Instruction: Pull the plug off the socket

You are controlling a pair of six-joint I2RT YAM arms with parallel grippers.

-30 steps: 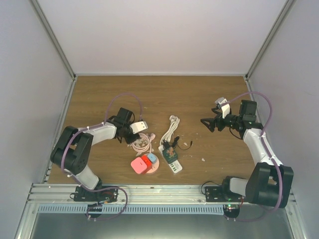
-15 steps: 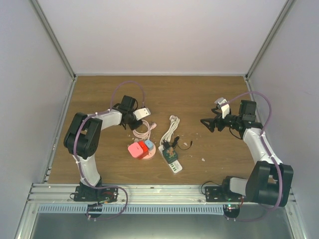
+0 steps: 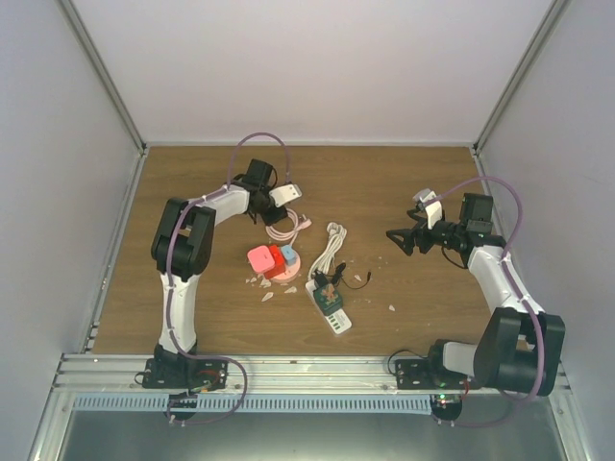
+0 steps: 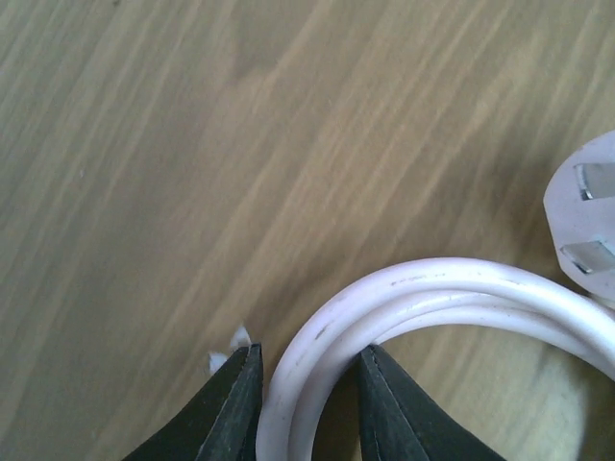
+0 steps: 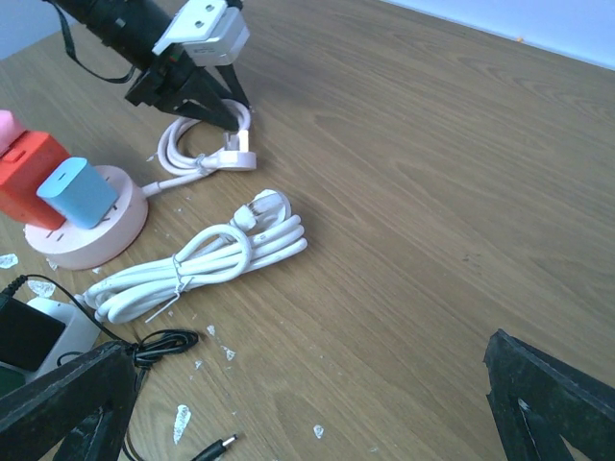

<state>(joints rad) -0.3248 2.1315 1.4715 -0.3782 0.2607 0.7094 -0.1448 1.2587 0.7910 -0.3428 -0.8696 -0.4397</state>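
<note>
A round pink socket (image 3: 284,272) lies mid-table with a pink plug (image 3: 258,259), a red plug (image 3: 275,259) and a blue plug (image 3: 288,254) seated in it. Its pale pink cord (image 3: 284,228) coils behind it, ending in a loose pin plug (image 4: 586,206). My left gripper (image 3: 271,217) is shut on the doubled cord (image 4: 432,288), one finger on each side, low over the wood. The right gripper (image 3: 396,237) hangs open and empty to the right, facing the socket (image 5: 96,229); the left gripper (image 5: 223,110) shows there too.
A white power strip (image 3: 330,311) with a black plug (image 3: 327,285) and thin black wire (image 5: 159,344) lies in front of the socket. A tied white cable bundle (image 3: 331,248) lies beside it. White crumbs dot the wood. Walls close three sides.
My left arm has stretched toward the back of the table with its jaws closing on the cord, and the cord and round socket have been dragged along. The right arm has not moved.
</note>
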